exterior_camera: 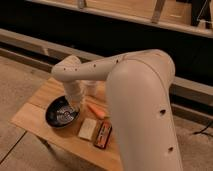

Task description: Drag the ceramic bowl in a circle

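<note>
The robot's pale arm (140,95) fills the right of the view and bends down to the wooden tabletop (36,119); the gripper (74,103) is at its lower end, low over the tabletop, at the far right rim of the ceramic bowl (59,114); its tip is hidden behind the wrist, so I cannot tell whether it is apart, together or clamped on the rim; the bowl, black and glossy with pale rings inside, is tilted above the tabletop just below and to the left of the gripper as seen; 1 orange stick (96,110) lies just right of the gripper; 1 pale block (87,128) lies nearer the camera, below and right of the gripper; 1 dark flat packet (103,135) lies just beside that block, farther from the gripper.
</note>
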{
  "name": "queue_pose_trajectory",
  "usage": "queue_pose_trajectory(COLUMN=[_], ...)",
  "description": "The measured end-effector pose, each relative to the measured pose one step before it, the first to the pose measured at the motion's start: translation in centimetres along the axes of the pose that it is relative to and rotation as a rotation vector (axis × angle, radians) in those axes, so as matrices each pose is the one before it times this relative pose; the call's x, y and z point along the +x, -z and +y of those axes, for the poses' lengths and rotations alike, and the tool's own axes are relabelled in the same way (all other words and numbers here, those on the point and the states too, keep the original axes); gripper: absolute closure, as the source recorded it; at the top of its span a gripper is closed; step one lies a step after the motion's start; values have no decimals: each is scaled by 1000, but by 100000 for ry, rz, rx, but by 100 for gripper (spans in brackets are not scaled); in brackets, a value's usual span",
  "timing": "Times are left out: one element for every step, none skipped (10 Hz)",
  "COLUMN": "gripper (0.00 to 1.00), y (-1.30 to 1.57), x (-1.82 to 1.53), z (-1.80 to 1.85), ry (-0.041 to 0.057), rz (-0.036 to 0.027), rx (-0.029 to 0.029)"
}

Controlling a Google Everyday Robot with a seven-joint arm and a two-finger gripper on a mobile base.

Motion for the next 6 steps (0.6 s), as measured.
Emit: queue_pose_trajectory(gripper=[100,100,100,100,100,100], y=[-159,-150,91,78,373,203], x=[19,-390,-666,-283,-1023,-480], z=[731,1227,1477,857,1860,615], ry=[1166,2047,2778,1396,2709,734], rz=[380,107,-525,-205,-815,-307], rx=[868,3375,4132,1605,4003,1231])
